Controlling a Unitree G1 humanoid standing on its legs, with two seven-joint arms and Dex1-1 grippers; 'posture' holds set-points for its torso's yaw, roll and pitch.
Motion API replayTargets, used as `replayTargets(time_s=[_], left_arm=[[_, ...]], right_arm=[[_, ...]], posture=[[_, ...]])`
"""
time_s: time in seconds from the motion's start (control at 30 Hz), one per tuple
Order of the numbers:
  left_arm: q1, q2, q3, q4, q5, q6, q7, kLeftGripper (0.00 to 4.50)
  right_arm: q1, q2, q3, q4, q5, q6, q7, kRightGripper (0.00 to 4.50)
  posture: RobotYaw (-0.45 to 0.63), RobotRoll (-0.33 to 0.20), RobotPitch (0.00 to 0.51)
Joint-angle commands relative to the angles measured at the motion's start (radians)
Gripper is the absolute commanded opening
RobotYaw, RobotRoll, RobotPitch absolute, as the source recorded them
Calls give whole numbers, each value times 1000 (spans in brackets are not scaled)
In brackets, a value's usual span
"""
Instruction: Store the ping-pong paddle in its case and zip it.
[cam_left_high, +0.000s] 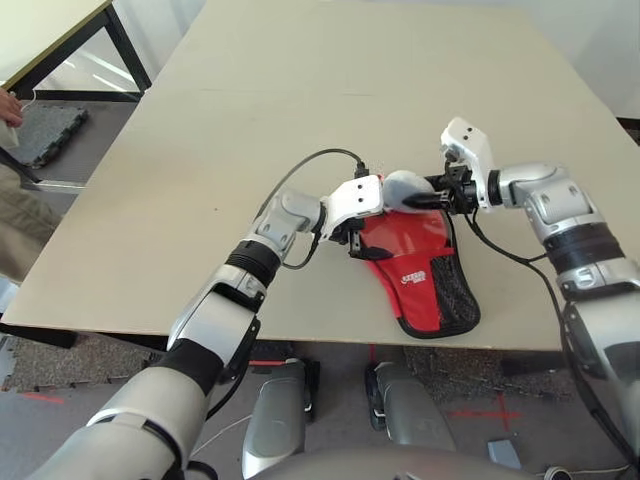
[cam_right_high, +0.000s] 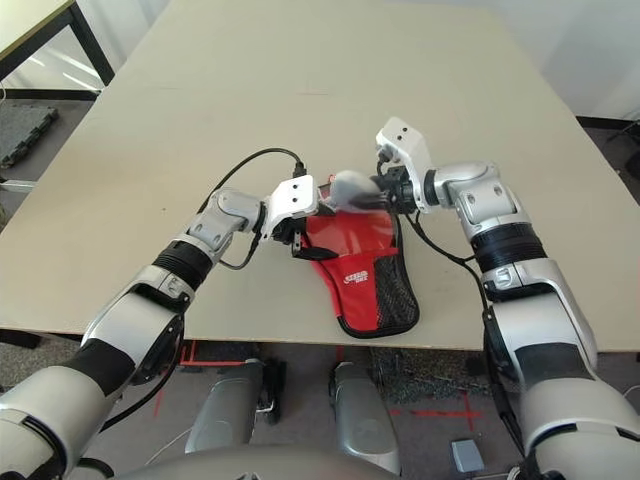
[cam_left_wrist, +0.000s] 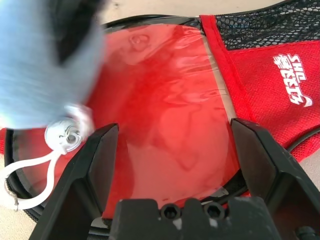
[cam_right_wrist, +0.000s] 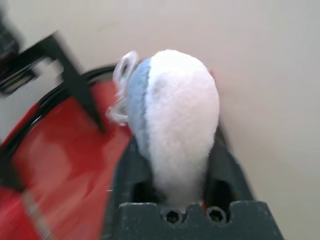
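Right wrist view: the right end effector (cam_right_wrist: 182, 200) is clamping a fuzzy white-and-blue pouch (cam_right_wrist: 175, 120) over the case (cam_left_high: 420, 265), lying near the table's front edge. The left end effector (cam_left_wrist: 172, 150) (fingers spread apart) is hovering over the ping-pong paddle (cam_left_wrist: 160, 105) inside the case; zipping likely requires moving the pouch aside first.

Bright, even daylight falls over my table (cam_left_high: 300, 120), and my arms cast only soft, short shadows beside them. Up close, the fluffy white-and-blue thing (cam_right_wrist: 175, 120) smears out of focus. Pale glare streaks the glossy red face (cam_left_wrist: 170, 115) beneath my left wrist.
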Motion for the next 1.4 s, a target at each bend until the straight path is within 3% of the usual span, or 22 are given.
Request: replayTargets(time_s=[0.03, 0.13, 0.57, 1.1, 1.4], left_arm=[[35, 11, -36, 32, 46, 27, 3, 4500], [46, 9, -42, 20, 47, 32, -1, 4500], [84, 4, -57, -39, 50, 65, -7, 4500], [126, 7, -87, -117, 55, 101, -16, 4500], [117, -6, -89, -102, 57, 99, -10, 4500]], right_arm=[[-63, 26, -38, 139, -33, -93, -84, 481], [-122, 56, -56, 269, -57, -179, -165, 100], [-245, 121, -110, 543, -140, -361, -369, 98], [-205, 49, -134, 596, -238, -422, -568, 96], [-170, -45, -159, 602, -241, -407, -514, 96]], posture=[[11, 0, 166], [15, 0, 168], [44, 0, 179], [46, 0, 191], [39, 0, 189]])
